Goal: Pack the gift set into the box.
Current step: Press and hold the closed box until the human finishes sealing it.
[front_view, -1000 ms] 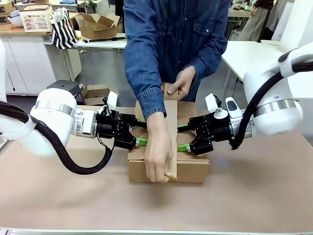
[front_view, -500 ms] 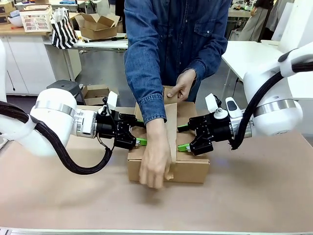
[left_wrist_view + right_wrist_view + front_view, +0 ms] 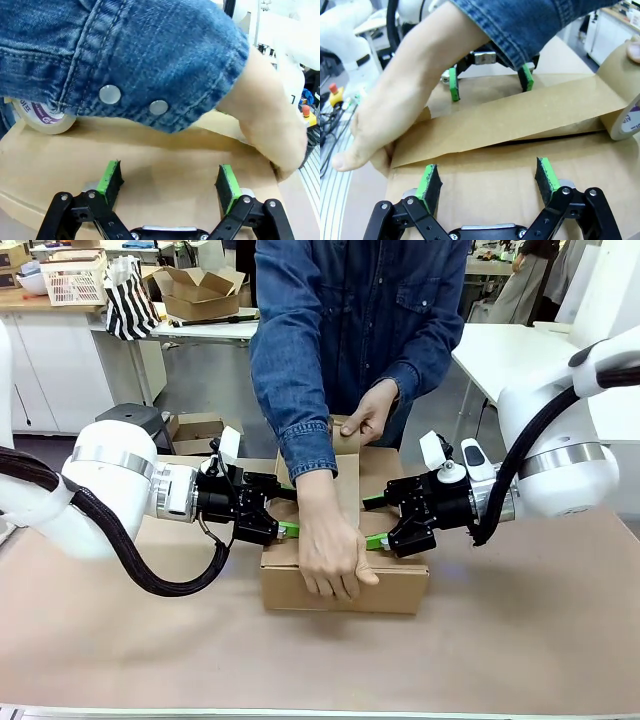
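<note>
Cardboard box (image 3: pixel 385 585) mid-worktop (image 3: pixel 520 640), flaps pinned by spread left pincer (image 3: pixel 283 520) and right pincer (image 3: pixel 374 524); we judge a slipping pad could let flaps spring, wrinkling the person's tape (image 3: pixel 510 120).

A brown worktop (image 3: pixel 540 640) spreads across the foreground. A roll of brown packing tape (image 3: pixel 626 120) has a strip (image 3: pixel 520 120) drawn out from it. Far behind, a counter (image 3: pixel 210 330) carries an open cardboard carton (image 3: pixel 200 292), a black-and-white striped bag (image 3: pixel 130 302) and a white lattice crate (image 3: pixel 74 280). A white table (image 3: pixel 500 350) stands at the back right.
</note>
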`<state>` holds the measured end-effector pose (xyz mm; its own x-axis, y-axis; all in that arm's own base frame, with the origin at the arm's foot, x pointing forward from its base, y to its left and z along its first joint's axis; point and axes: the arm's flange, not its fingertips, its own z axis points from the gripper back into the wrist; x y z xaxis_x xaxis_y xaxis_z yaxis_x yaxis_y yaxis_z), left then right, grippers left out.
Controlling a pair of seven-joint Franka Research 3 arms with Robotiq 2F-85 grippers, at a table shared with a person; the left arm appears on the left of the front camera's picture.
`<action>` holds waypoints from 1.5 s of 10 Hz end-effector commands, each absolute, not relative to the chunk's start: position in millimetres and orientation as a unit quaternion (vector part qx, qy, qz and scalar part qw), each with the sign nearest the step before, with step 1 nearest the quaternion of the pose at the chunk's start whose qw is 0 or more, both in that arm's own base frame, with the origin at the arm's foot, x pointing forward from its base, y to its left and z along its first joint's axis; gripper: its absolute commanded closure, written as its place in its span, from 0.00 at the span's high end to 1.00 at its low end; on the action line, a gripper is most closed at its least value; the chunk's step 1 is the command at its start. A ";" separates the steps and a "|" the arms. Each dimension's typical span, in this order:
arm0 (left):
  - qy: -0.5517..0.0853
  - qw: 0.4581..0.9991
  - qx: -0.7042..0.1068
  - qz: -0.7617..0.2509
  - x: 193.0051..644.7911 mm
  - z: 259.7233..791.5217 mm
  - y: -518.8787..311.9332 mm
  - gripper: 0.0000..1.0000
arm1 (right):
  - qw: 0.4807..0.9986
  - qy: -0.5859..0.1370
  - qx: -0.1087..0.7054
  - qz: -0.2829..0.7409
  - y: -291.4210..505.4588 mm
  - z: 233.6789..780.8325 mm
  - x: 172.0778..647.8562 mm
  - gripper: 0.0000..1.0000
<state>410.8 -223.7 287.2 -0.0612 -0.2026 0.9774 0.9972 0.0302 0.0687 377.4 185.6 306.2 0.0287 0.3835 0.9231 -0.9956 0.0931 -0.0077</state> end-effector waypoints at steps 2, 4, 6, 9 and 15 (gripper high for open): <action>-0.474 0.540 -0.423 -0.553 411.0 287.6 -223.6 1.00 | 0.615 -0.414 0.374 0.558 185.5 304.5 377.0 1.00; -0.474 0.540 -0.423 -0.553 411.0 287.6 -223.6 1.00 | 0.615 -0.414 0.374 0.558 185.5 304.5 377.0 1.00; -0.474 0.540 -0.423 -0.553 411.0 287.6 -223.6 1.00 | 0.615 -0.414 0.374 0.558 185.5 304.5 377.0 1.00; -0.474 0.540 -0.423 -0.553 411.0 287.6 -223.6 1.00 | 0.615 -0.414 0.374 0.558 185.5 304.5 377.0 1.00; -0.474 0.540 -0.423 -0.553 411.0 287.6 -223.6 1.00 | 0.615 -0.414 0.374 0.558 185.5 304.5 377.0 1.00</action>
